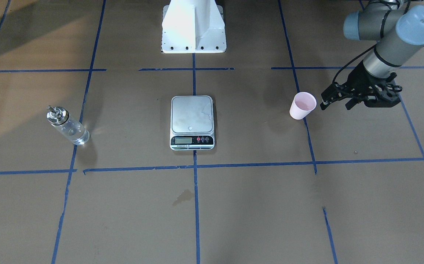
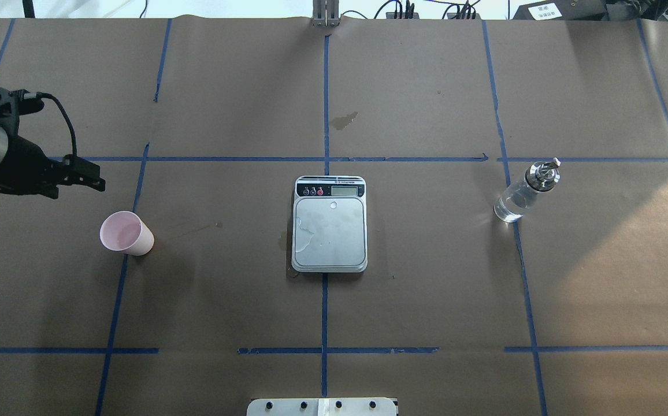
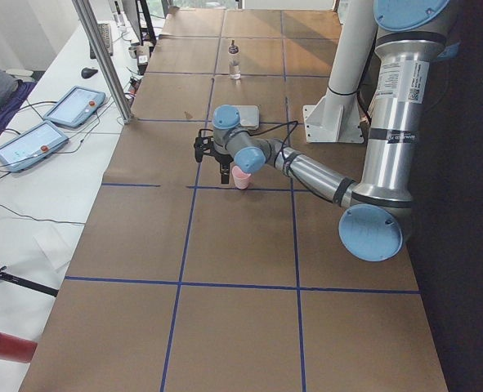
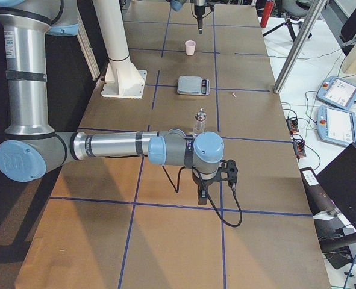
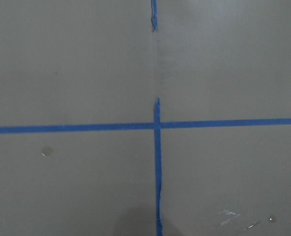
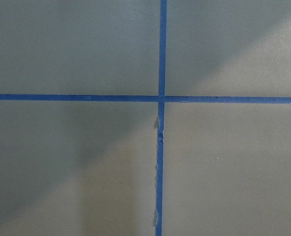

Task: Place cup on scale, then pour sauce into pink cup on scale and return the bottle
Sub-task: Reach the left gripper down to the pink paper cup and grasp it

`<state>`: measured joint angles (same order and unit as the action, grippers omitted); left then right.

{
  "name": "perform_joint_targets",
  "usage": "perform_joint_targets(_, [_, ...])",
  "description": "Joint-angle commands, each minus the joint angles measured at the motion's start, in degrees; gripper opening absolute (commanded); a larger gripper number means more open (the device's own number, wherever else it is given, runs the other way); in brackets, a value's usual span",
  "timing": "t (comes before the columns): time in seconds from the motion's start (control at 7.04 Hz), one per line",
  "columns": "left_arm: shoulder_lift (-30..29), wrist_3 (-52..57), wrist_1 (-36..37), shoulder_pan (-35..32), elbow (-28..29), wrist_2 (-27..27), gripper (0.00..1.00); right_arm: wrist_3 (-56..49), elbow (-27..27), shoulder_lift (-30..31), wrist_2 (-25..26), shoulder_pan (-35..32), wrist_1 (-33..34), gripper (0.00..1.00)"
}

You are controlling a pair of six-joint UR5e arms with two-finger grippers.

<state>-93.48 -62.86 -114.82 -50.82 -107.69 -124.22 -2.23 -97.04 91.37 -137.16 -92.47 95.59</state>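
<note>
The pale pink cup stands upright on the brown paper, well apart from the scale; it also shows in the overhead view. The scale's steel plate is bare. My left gripper hovers just beside the cup on the far side from the scale, its jaws apart and empty. The clear glass bottle with its metal spout stands on the other side of the scale. My right gripper shows only in the exterior right view, past the bottle; I cannot tell whether it is open or shut. No sauce is discernible.
The white robot base stands behind the scale. Blue tape lines grid the brown paper. A dark stain lies in front of the scale. Both wrist views show only paper and tape. Tablets lie on a side bench.
</note>
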Motion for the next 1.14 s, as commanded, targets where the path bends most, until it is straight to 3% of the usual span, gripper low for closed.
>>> perform_joint_targets(0.0, [1.46, -5.77, -2.33, 5.72, 0.28, 2.93, 1.00, 0.12, -0.17, -0.05, -0.13, 0.01, -0.23, 1.00])
perform_joint_targets(0.43, [1.28, -5.96, -2.33, 7.67, 1.95, 2.93, 0.96, 0.12, -0.17, -0.05, -0.13, 0.01, -0.23, 1.00])
perform_joint_targets(0.57, [1.19, -5.96, -2.16, 7.76, 2.30, 2.85, 0.70, 0.12, -0.17, -0.05, -0.13, 0.01, -0.23, 1.00])
perform_joint_targets(0.85, [1.10, -5.96, -2.16, 8.02, 2.22, 2.93, 0.00, 0.12, -0.17, -0.05, -0.22, 0.01, -0.23, 1.00])
perform_joint_targets(0.99, [1.10, -6.13, -1.99, 7.93, 1.61, 2.85, 0.00, 0.12, -0.17, -0.14, -0.22, 0.01, -0.23, 1.00])
